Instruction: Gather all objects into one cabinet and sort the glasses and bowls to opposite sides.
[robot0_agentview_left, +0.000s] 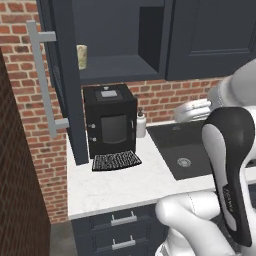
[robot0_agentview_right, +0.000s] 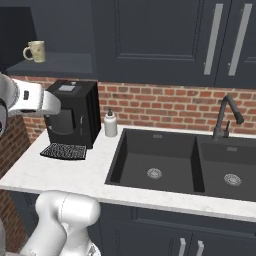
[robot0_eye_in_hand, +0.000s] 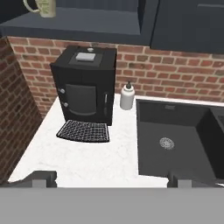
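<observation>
The dark navy cabinet (robot0_agentview_left: 122, 69) stands open above the counter, its door (robot0_agentview_left: 70, 85) swung out to the left with a long grey bar handle (robot0_agentview_left: 42, 80). One beige patterned mug with a handle (robot0_agentview_right: 35, 51) sits at the left end of the shelf (robot0_agentview_right: 62, 65); it also shows as the mug (robot0_agentview_left: 81, 56) and at the top left as the mug (robot0_eye_in_hand: 43, 6). My gripper (robot0_eye_in_hand: 113, 179) hovers well above the white counter, open, with nothing between its fingertips (robot0_eye_in_hand: 43, 178). The mug is beyond it, at roughly the same height. The bowls are out of view.
A black coffee machine (robot0_agentview_left: 110, 120) with a drip grate (robot0_agentview_left: 116, 161) stands under the cabinet. A white soap bottle (robot0_agentview_left: 141, 125) is beside it. The dark double sink (robot0_agentview_right: 165, 162) and black faucet (robot0_agentview_right: 227, 117) lie to the right. A brick side wall (robot0_agentview_left: 22, 190) bounds the left.
</observation>
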